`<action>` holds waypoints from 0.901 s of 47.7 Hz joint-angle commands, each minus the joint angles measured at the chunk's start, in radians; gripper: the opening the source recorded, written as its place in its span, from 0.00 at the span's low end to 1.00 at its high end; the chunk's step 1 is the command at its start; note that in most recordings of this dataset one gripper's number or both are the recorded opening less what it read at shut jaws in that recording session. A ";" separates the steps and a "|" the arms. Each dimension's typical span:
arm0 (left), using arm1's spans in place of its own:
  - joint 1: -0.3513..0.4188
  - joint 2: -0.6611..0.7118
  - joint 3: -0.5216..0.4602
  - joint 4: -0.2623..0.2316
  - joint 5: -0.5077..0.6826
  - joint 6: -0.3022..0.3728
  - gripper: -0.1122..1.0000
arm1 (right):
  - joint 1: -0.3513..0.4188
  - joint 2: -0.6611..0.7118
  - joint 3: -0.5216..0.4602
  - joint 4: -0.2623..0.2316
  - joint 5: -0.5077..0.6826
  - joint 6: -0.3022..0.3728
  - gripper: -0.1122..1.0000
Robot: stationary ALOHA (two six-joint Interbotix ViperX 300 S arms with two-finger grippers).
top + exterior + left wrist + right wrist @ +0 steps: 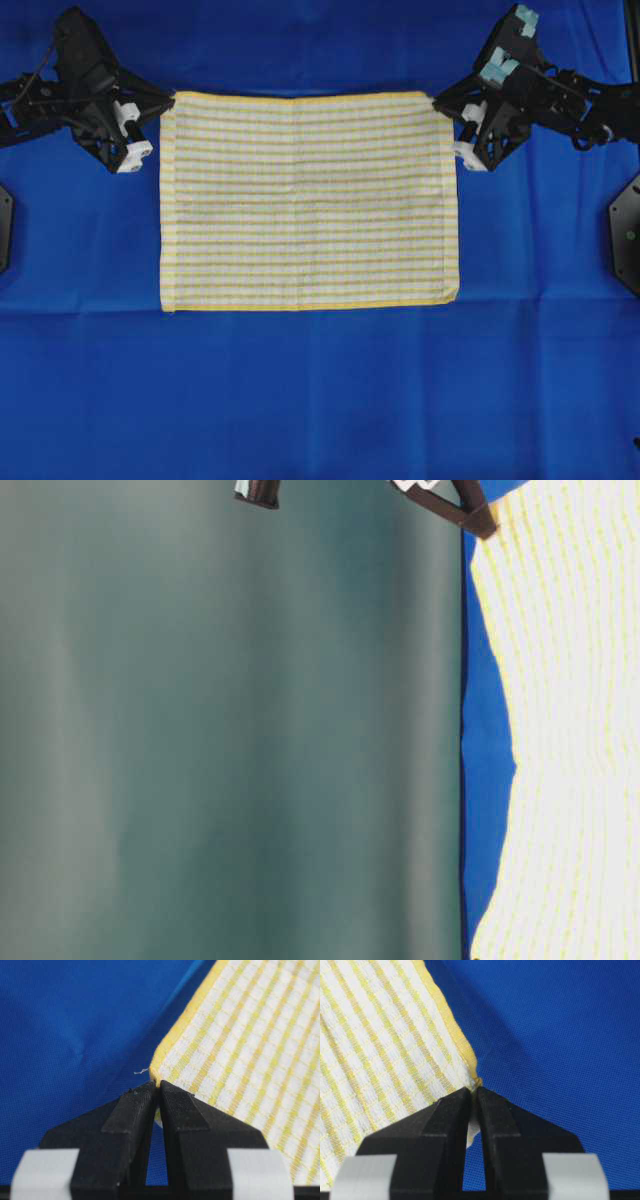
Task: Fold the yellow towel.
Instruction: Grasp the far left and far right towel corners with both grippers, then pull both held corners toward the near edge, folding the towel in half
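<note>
The yellow towel (305, 200) lies spread flat on the blue cloth, white with thin yellow stripes and a yellow hem. My left gripper (172, 97) is at its far left corner, and in the left wrist view the black fingertips (158, 1085) are pinched together on that corner of the towel (240, 1050). My right gripper (437, 100) is at the far right corner; in the right wrist view its tips (476, 1091) are shut on the corner of the towel (380, 1045). The table-level view shows the towel (575, 730) only at its right side.
Blue cloth (320, 400) covers the whole table around the towel. Black arm bases (625, 235) stand at the right and left edges. A blurred dark green surface (230, 730) fills most of the table-level view, with part of an arm (460, 505) at its top.
</note>
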 commanded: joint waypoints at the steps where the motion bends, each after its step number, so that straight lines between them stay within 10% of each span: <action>1: -0.014 -0.023 -0.002 -0.002 -0.002 0.002 0.12 | 0.005 -0.021 -0.006 0.003 0.005 0.002 0.15; 24: -0.206 -0.072 0.040 -0.005 0.025 -0.017 0.12 | 0.147 -0.121 0.048 0.049 0.063 0.005 0.15; 43: -0.459 -0.169 0.106 -0.005 0.026 -0.206 0.12 | 0.360 -0.298 0.132 0.155 0.098 0.006 0.15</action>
